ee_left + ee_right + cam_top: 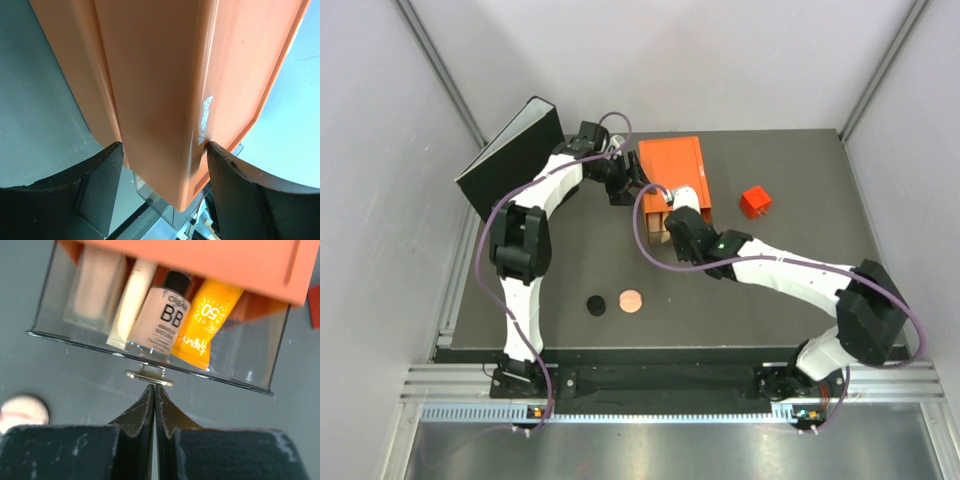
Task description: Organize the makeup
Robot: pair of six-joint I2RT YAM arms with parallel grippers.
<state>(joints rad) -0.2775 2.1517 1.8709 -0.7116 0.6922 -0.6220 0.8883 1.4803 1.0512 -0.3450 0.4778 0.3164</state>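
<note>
The left gripper (pixel 164 150) is clamped on a corner of the large orange box (pixel 675 170), 1 finger (pixel 100 190) pressed to each side of it. The box sits toward the far middle of the dark table (pixel 770 290).

A clear drawer (pixel 240 365) sticks out from the near side of the box. Inside it 4 pieces of makeup lie side by side:
- a tan bottle (pixel 95 285) at the left
- a slim beige tube (pixel 132 300) next to it
- a second tan bottle (pixel 160 315), marked "BB CREAM", with a black cap
- an orange-yellow tube (pixel 205 320) printed with "50"

The right gripper (pixel 154 390) has its fingers pressed tight together. Their tips are right at the small metal knob (pixel 149 374) on the drawer's front wall. I cannot tell whether they nip its rim or only touch it.

2 pieces lie out on the table, well apart from the box and nearer the arm bases. They are the black round disc (pixel 596 304) and, just beside it on the right, the pinkish-copper round disc (pixel 631 301).

A small red cube (pixel 755 201) sits to the right of the box, apart from it. A black folder-like case (pixel 515 160) stands at the far-left corner.
</note>
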